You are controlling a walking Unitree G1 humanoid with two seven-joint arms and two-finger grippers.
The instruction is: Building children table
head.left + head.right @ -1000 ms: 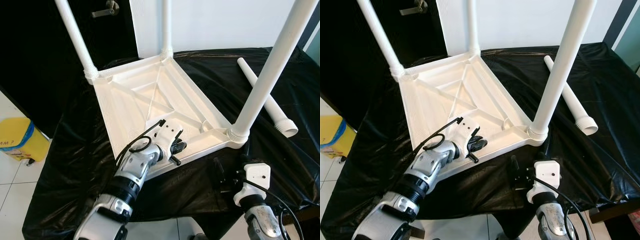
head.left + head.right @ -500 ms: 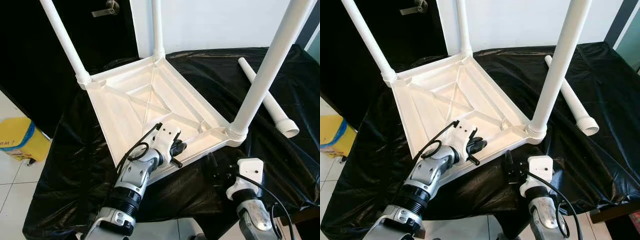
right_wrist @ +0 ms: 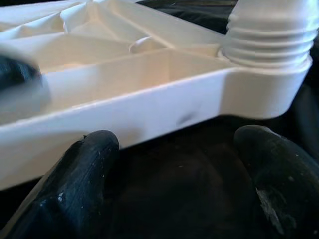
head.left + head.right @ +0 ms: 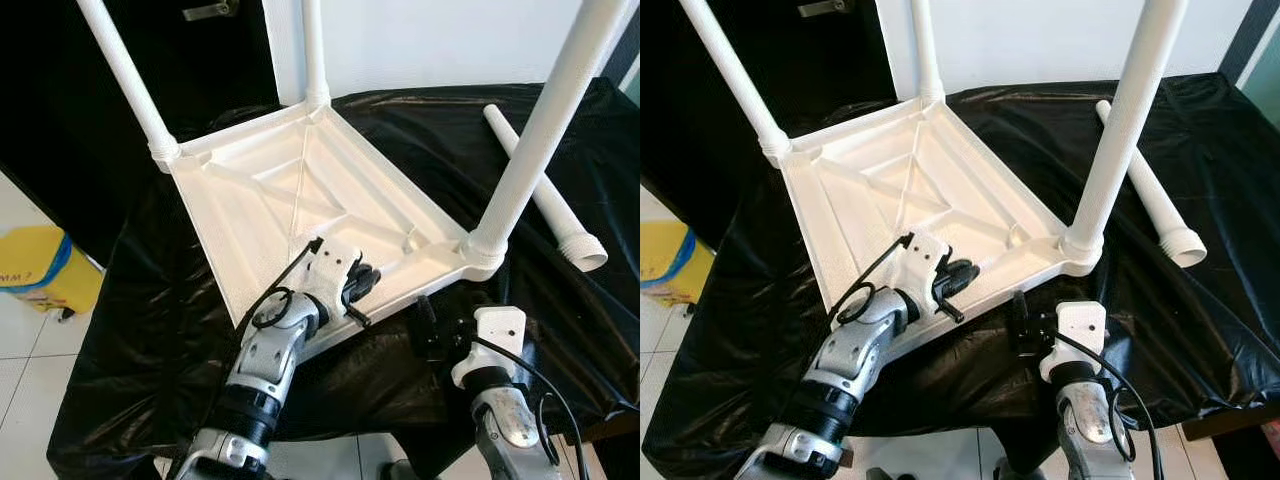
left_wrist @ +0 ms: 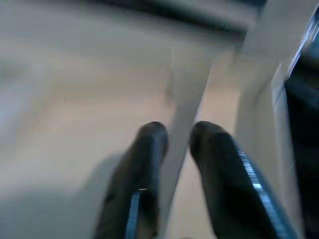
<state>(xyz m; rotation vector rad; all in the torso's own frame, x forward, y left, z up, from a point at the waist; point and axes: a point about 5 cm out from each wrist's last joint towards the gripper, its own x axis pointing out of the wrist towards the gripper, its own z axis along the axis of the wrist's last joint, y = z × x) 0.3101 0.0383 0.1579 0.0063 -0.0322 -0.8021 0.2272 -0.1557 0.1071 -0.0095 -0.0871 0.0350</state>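
Note:
The white plastic children's table [image 4: 270, 200] lies upside down on a black-covered surface [image 4: 150, 310]. Three white legs stand up from its corners; the nearest one [image 4: 540, 130] is at the right. A fourth leg [image 4: 545, 195] lies loose on the black cover to the right. My left gripper [image 4: 357, 288] reaches over the table's near rim, and in the left wrist view its fingers [image 5: 149, 149] are nearly closed just above a thin white rib of the underside. My right gripper [image 3: 179, 149] is open just in front of the near rim, beside the nearest leg's threaded socket [image 3: 271, 35].
A yellow container [image 4: 40, 270] stands on the tiled floor at the left. Behind the table are a dark door [image 4: 210, 50] and a white wall. The black cover's front edge drops off close to my arms.
The upturned table has turned slightly, its far corners shifting left, with my left gripper over it. My right gripper has moved closer to the near rim.

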